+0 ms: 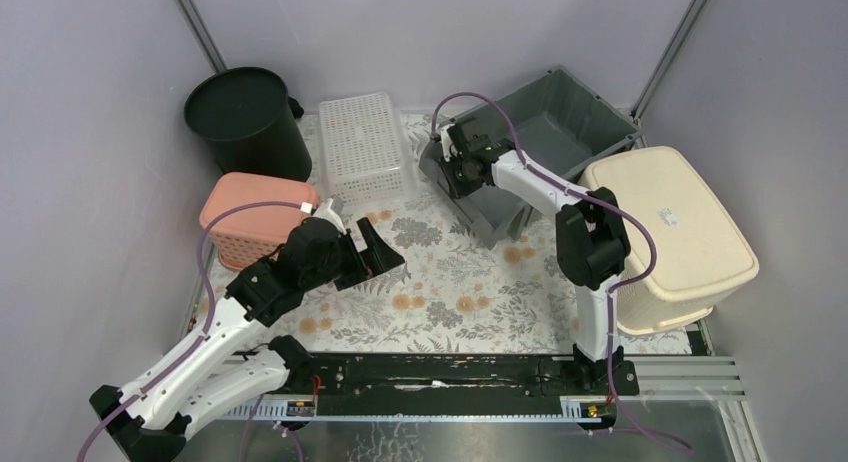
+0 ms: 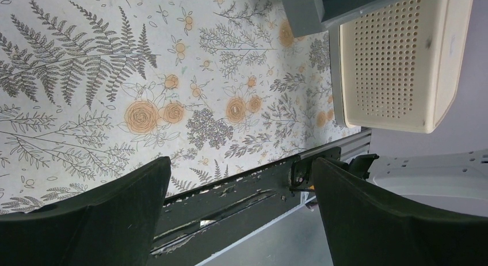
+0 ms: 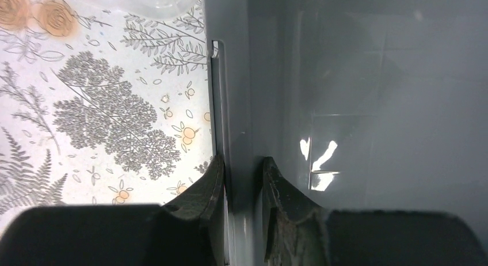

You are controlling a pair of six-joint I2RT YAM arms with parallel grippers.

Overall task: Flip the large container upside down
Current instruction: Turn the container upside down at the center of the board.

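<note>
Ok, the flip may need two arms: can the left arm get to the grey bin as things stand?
Probably yes. The left fingers hang open over the floral mat, with nothing standing between them and the grey bin, whose wall the right fingers pinch.

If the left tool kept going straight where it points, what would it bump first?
Probably the flowery table cover: the open left tool tilts down toward a bare patch of it. Depth is unclear; the cream basket lies farther on.
</note>
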